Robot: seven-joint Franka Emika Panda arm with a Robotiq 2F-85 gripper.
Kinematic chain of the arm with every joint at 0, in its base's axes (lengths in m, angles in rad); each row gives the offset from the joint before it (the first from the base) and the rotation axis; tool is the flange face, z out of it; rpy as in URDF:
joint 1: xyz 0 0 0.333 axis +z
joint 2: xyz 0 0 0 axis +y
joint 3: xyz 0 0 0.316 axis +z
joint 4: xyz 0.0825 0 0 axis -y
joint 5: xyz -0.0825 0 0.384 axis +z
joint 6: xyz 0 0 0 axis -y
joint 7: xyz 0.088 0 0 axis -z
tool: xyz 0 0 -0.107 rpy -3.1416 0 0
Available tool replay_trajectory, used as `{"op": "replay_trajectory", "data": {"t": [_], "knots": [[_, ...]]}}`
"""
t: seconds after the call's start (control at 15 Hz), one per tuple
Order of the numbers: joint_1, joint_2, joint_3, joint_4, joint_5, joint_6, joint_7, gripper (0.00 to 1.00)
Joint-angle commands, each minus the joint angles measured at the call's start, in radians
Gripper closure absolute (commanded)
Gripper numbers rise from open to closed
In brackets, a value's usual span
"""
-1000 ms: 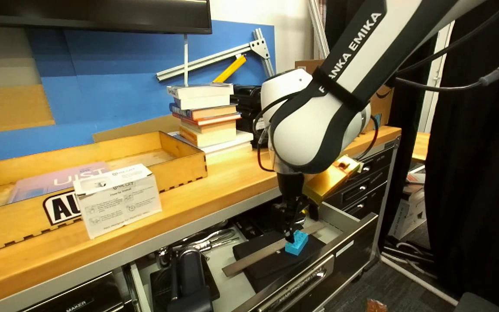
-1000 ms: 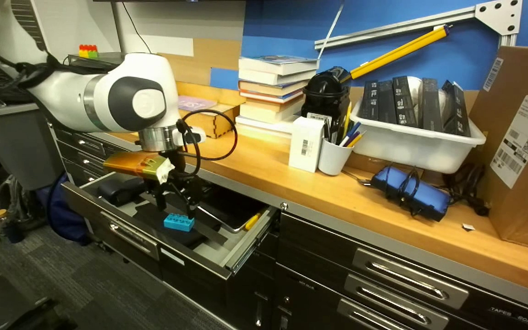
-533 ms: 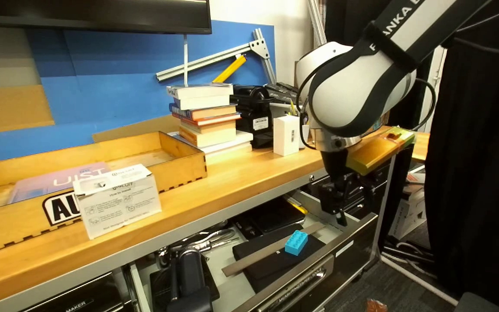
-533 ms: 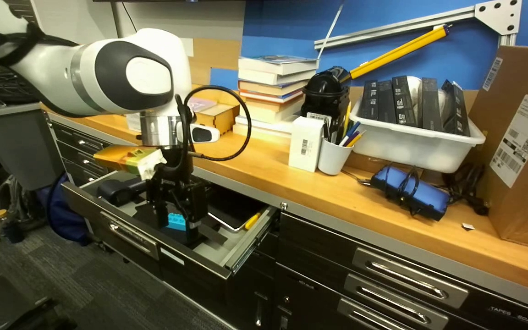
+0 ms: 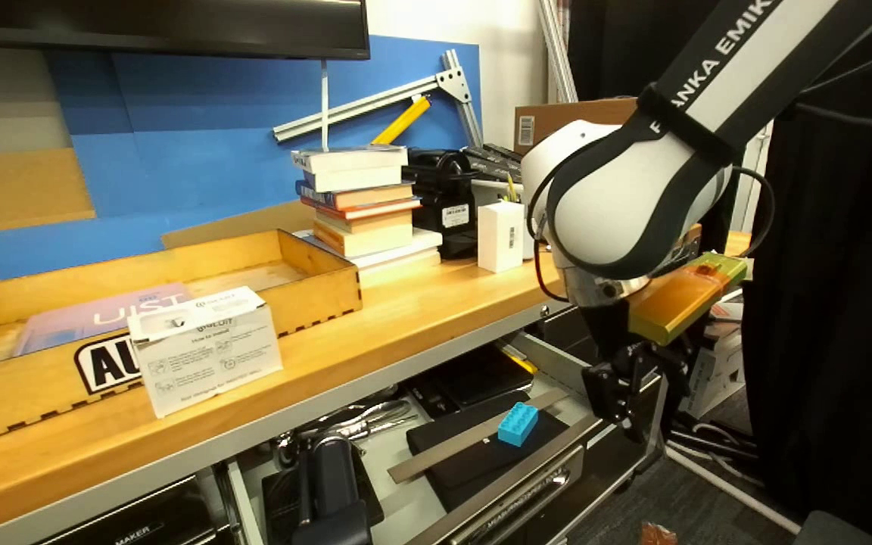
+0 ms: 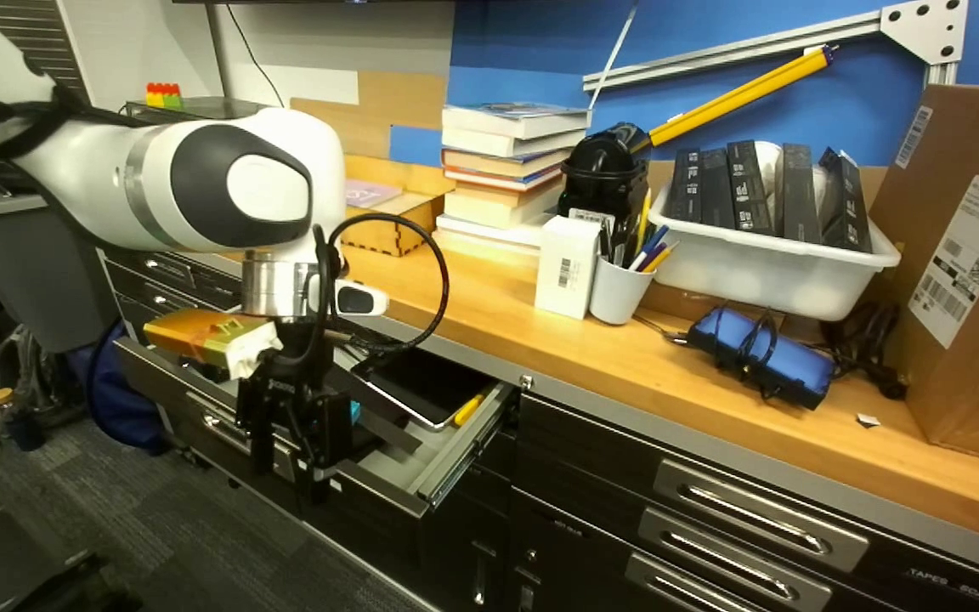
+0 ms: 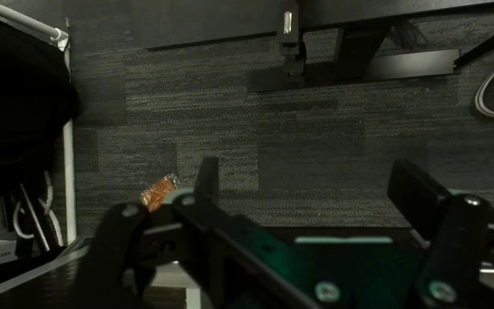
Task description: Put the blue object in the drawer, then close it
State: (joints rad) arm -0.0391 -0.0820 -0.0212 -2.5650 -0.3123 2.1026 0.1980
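Observation:
The blue object (image 5: 518, 424), a small cyan studded block, lies on dark flat tools inside the open drawer (image 5: 530, 496). In an exterior view only a sliver of the blue object (image 6: 355, 413) shows behind the gripper. The drawer (image 6: 370, 510) is pulled out, with a black front and silvery handle strip. My gripper (image 5: 636, 424) is outside the drawer, just in front of its front panel, away from the handle. It covers part of the panel in an exterior view (image 6: 287, 476). In the wrist view the gripper (image 7: 309, 184) is open, with only floor between its fingers.
The wooden worktop (image 5: 406, 318) overhangs the drawer. It carries a white box (image 5: 205, 348), a wooden tray (image 5: 322, 284), books (image 5: 364, 200) and a white bin (image 6: 761, 272). Closed drawers (image 6: 753, 518) stand beside the open one. An orange wrapper (image 7: 159, 193) lies on the floor.
My gripper has moved from just above the blue object, up and across, then out past the drawer's front panel and lower. The blue object and the drawer have stayed in place.

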Motion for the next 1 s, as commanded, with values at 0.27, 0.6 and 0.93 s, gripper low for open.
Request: {"op": "replay_trajectory", "data": {"t": [0.27, 0.6, 0.93], "knots": [[0.022, 0.078, 0.026, -0.024, -0.031, 0.161, 0.058, 0.0], [0.056, 0.144, 0.04, -0.013, -0.108, 0.298, 0.136, 0.0], [0.106, 0.186, 0.045, 0.008, -0.251, 0.411, 0.276, 0.0]]}}
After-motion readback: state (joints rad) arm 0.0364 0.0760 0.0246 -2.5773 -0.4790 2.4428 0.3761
